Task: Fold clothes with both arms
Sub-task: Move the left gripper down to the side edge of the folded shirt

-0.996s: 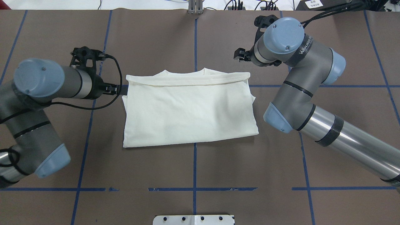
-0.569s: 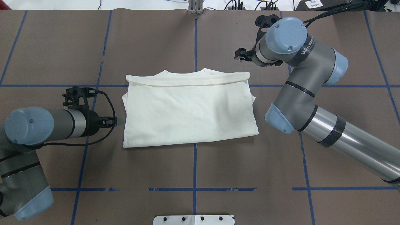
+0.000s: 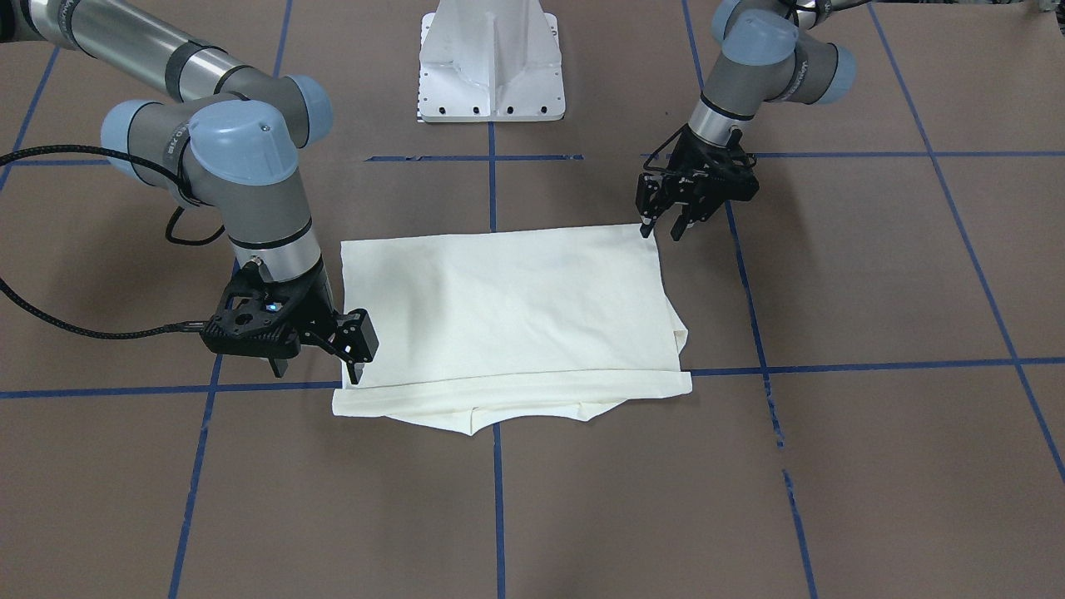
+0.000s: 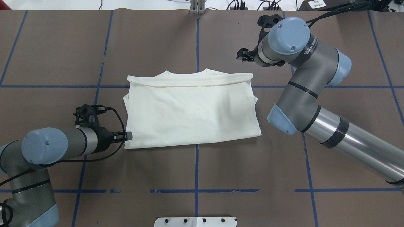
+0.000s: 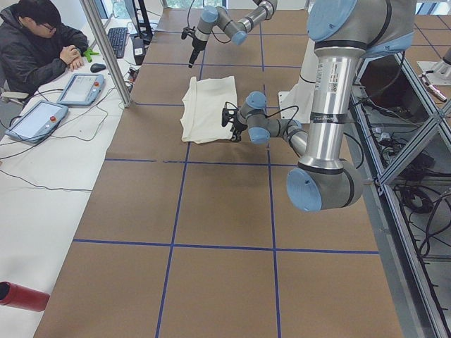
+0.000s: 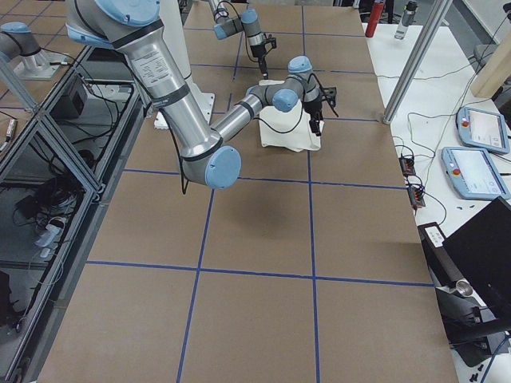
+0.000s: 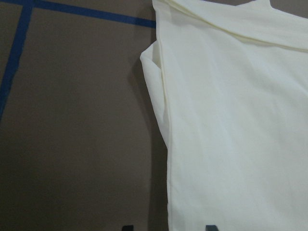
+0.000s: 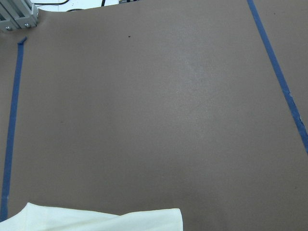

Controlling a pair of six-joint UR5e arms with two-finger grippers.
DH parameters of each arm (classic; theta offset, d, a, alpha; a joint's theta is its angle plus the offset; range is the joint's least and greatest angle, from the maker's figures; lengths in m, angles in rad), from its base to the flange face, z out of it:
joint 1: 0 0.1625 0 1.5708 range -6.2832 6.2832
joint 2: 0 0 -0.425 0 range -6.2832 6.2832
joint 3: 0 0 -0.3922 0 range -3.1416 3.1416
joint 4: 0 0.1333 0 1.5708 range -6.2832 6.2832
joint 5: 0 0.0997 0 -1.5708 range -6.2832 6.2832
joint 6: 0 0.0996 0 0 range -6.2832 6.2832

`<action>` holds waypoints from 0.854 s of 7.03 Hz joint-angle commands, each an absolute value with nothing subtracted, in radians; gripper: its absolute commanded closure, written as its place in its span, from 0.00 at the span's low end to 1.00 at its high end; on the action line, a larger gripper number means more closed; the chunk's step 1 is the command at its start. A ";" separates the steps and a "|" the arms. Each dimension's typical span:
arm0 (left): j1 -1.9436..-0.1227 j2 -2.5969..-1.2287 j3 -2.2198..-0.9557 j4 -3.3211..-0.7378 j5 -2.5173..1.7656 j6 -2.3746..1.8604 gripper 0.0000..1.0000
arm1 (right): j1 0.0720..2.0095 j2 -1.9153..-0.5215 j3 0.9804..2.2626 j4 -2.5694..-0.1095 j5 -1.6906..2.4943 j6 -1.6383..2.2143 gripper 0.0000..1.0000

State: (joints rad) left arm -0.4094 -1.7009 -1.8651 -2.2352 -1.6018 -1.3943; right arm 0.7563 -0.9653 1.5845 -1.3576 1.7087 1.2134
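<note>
Front-facing view: the cream shirt (image 3: 507,308) lies folded, plain side up, mid-table (image 3: 874,466). The left gripper (image 3: 663,233) stands at the shirt's corner on the robot's side, fingers spread. The right gripper (image 3: 354,373) hangs by the corner at the opposite end, on the operators' side. Its fingers are parted.

Overhead view: the left gripper (image 4: 128,136) meets the shirt's near left corner. The right gripper (image 4: 241,56) shows beyond the far right corner, off the cloth.

Left wrist view: the shirt's (image 7: 240,120) side edge runs down between two separated fingertips (image 7: 209,227).

Right wrist view: only a shirt corner (image 8: 96,219) shows at the bottom edge.
</note>
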 commanded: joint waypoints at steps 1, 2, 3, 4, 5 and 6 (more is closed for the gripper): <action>-0.377 -1.704 -1.855 -2.247 -1.600 -1.414 0.43 | 0.756 -0.966 1.585 -1.358 1.709 1.213 0.00; -0.371 -1.704 -1.855 -2.246 -1.600 -1.414 0.44 | 0.756 -0.966 1.583 -1.358 1.709 1.213 0.00; -0.370 -1.704 -1.852 -2.246 -1.600 -1.414 0.46 | 0.758 -0.968 1.585 -1.358 1.709 1.213 0.00; -0.370 -1.704 -1.847 -2.244 -1.600 -1.413 0.47 | 0.756 -0.968 1.585 -1.358 1.709 1.213 0.00; -0.370 -1.704 -1.845 -2.244 -1.598 -1.413 0.47 | 0.756 -0.968 1.585 -1.358 1.707 1.213 0.00; -0.370 -1.704 -1.847 -2.244 -1.598 -1.413 0.48 | 0.758 -0.968 1.585 -1.358 1.709 1.213 0.00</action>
